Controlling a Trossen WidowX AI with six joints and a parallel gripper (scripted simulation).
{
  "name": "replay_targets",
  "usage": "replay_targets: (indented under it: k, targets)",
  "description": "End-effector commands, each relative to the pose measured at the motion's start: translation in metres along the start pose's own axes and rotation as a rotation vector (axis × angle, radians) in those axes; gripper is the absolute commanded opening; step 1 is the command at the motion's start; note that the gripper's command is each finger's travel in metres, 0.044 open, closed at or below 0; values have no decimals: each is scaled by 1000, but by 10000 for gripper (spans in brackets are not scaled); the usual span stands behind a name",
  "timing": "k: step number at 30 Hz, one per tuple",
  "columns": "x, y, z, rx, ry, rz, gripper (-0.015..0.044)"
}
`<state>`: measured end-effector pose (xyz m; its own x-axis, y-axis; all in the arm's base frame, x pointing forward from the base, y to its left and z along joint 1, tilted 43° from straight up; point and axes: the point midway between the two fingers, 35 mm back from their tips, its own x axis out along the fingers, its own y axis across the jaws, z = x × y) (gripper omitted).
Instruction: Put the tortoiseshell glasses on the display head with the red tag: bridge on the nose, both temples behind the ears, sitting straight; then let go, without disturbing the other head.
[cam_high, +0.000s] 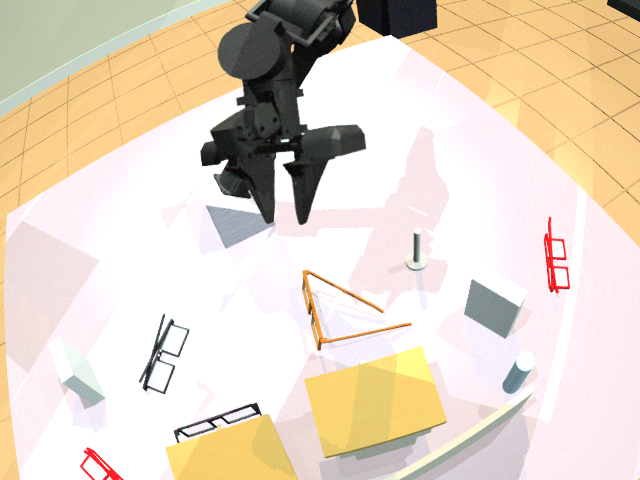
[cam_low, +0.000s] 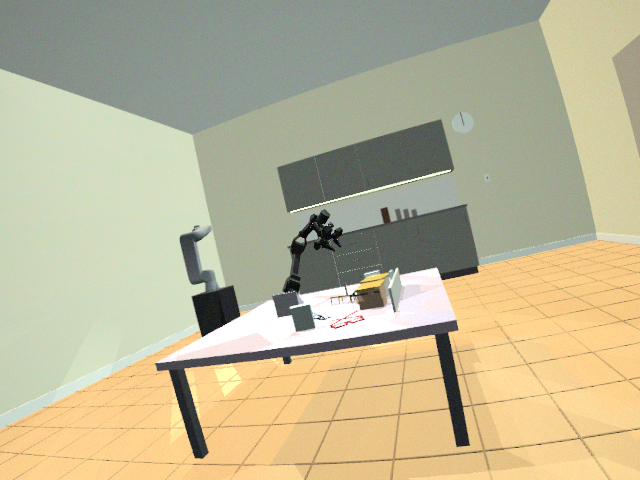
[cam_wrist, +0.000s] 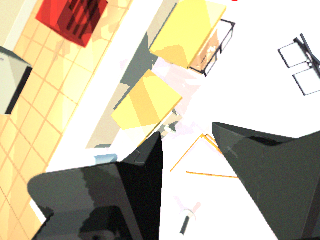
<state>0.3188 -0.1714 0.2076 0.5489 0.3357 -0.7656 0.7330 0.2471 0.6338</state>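
The tortoiseshell glasses (cam_high: 310, 310) (cam_wrist: 186, 152) show orange-brown, their temples spread open, on the table between the gripper's side and the yellow-topped heads. My gripper (cam_high: 285, 222) (cam_low: 336, 240) (cam_wrist: 185, 132) is partly open and empty, well above the table and short of the glasses. One display head (cam_high: 374, 405) (cam_wrist: 147, 102) has a flat yellow top and wears no glasses that I can see. The other head (cam_high: 232, 449) (cam_wrist: 190, 35) also has a yellow top and wears black glasses (cam_high: 217, 423). No red tag can be made out on either head.
A thin post (cam_high: 416, 246) on a round base stands near the glasses. A grey block (cam_high: 493, 308), a blue-grey cylinder (cam_high: 518, 373) and a long upright panel (cam_high: 465, 439) stand beyond. Black glasses (cam_high: 159, 354), red glasses (cam_high: 550, 263) and a pale block (cam_high: 77, 374) are also on the table.
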Motion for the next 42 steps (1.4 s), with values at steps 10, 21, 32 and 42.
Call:
replay_targets:
  k: [10,21,32,42]
  targets:
    - [173,-65,-108,-678,623,-77,200]
    - [176,-59,-111,-688,632,-75,121]
    - [178,-60,-112,-688,632,-75,120]
    - [192,-65,-119,-688,632,-75,120]
